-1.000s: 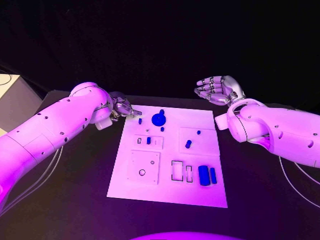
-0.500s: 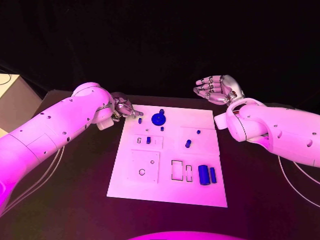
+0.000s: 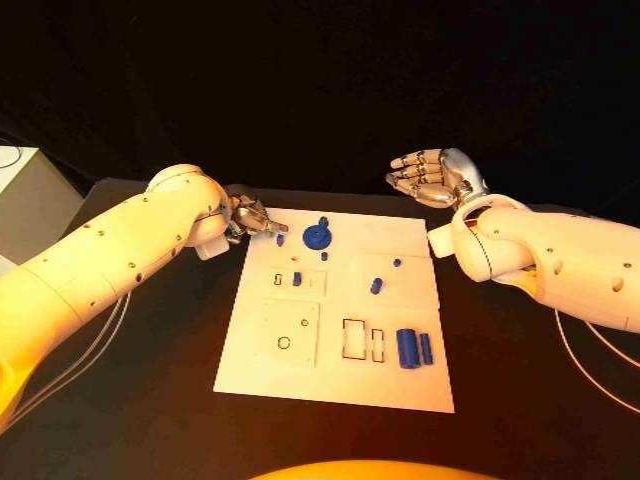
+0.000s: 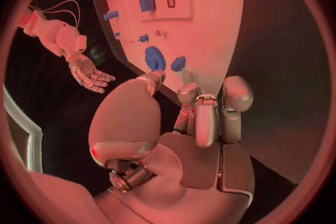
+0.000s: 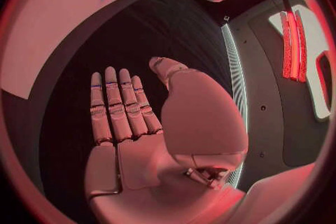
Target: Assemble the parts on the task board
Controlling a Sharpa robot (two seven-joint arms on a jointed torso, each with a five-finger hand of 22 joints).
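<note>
Left robot hand (image 3: 250,222) hovers over the far left corner of the flat white task board (image 3: 335,380), fingers curled, nothing visibly held; small blue peg (image 3: 280,240) lies just beside its fingertips. Right robot hand (image 3: 428,178) raised, released. Most blue parts look loose; assembly judged early.
</note>
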